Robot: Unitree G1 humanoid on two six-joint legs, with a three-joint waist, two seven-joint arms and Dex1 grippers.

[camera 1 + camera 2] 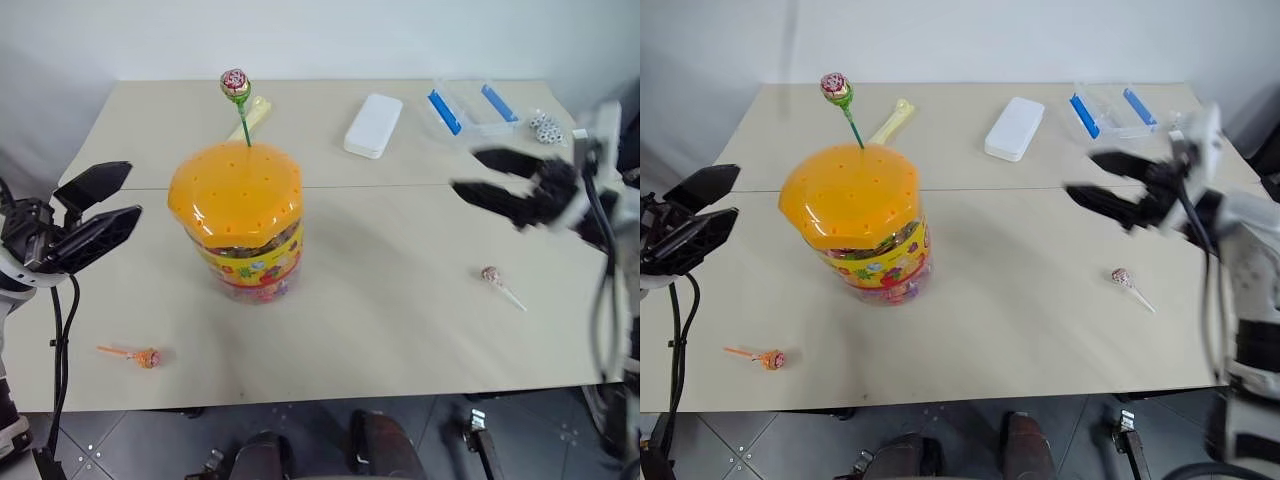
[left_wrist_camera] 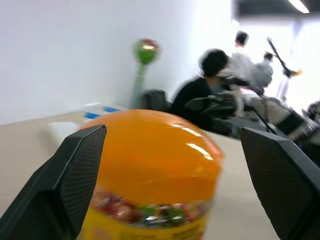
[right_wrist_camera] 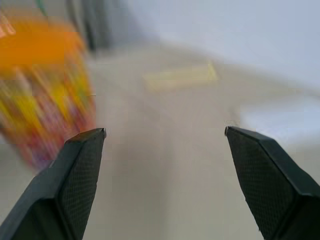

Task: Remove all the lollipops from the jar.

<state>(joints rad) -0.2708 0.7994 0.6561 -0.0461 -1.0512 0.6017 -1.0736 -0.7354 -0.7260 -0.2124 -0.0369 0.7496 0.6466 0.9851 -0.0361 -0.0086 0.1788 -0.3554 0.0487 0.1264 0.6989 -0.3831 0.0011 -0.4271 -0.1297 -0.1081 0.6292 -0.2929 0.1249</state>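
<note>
Two of the three lollipops are already out and lying on the counter: the orange-stick lollipop near the front edge toward the left corner, and the white-stick lollipop toward the right edge, well apart from the jar. The jar stands upright on the left half of the counter, its orange lid still on. The green-stick lollipop is the one left; its stick rises from a hole near the back of the lid, leaning slightly, with the candy head well above the dome

The right end effector hangs in the air over the right part of the counter, above and behind the white-stick lollipop, jaws spread wide and empty, pointing toward the jar. The left end effector is also wide and empty, hovering just off the left edge, level with the jar's lid and aimed at it

So the step in hand looks like the last one: going for the remaining lollipop. The next move calls for one end effector to come in over the lid, straddle the thin green stick, close on it firmly, and pull upward along the stick's own line so it slides from its hole without tipping the jar. The other may need to steady the jar by its side
</note>
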